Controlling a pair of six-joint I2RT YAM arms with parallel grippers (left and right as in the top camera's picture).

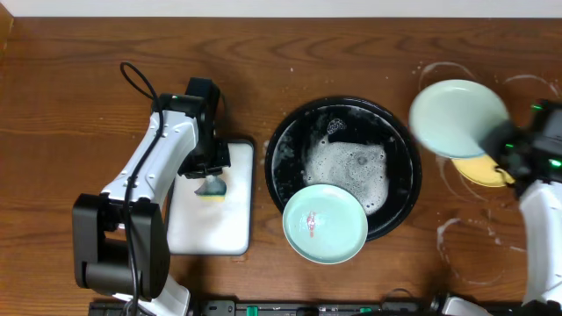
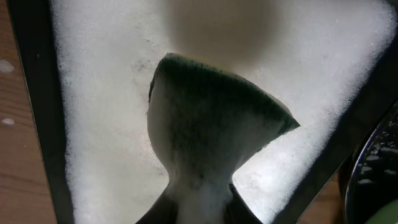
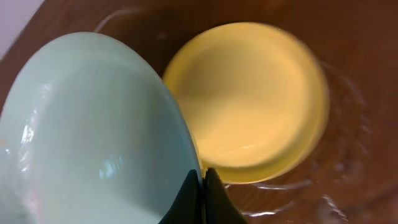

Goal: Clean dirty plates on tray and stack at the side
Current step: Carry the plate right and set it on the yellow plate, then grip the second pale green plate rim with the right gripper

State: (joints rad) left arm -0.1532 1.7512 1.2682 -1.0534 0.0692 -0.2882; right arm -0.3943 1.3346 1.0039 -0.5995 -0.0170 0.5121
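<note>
Soft, even light from above covers the bench (image 1: 61,79), the mint plate (image 1: 457,118) right of the black tray (image 1: 274,149) is motion-blurred, and both wrist views are close and soft-focused, the left one's white foam (image 2: 93,93) blown out.

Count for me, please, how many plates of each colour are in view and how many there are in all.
Mint-green plates: 2, the smeared one at the tray's front rim and the one held in the right hand.
Yellow plates: 1, beneath the held one.
Total: 3 plates.
</note>
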